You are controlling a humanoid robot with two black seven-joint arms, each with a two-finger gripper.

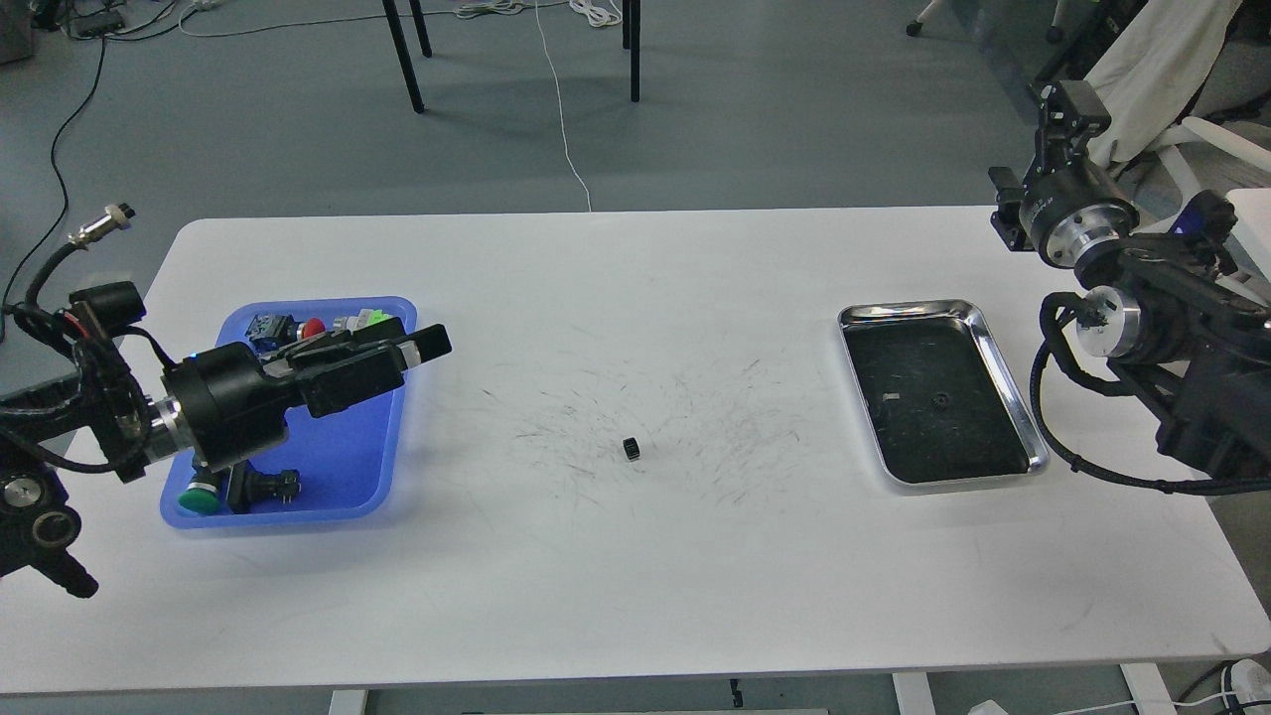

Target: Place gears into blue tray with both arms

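One gear [631,448], a tiny black toothed disc, lies alone on the white table near its middle. A second tiny round dark gear [939,400] seems to lie on the dark bottom of the steel tray [1003,367]. The blue tray [343,467] sits at the left. My left gripper [429,345] reaches rightward over the tray's right rim, far left of the middle gear; its fingers overlap, so its state is unclear. My right gripper [1067,107] is raised beyond the table's far right corner, seen end-on, with nothing visible in it.
Several push-button switches lie in the blue tray: a green-capped one [200,500], a black one [264,486], a red-capped one [313,326]. Chair legs [402,50] and cables stand on the floor behind the table. My right arm's bulk [1172,328] overhangs the right edge.
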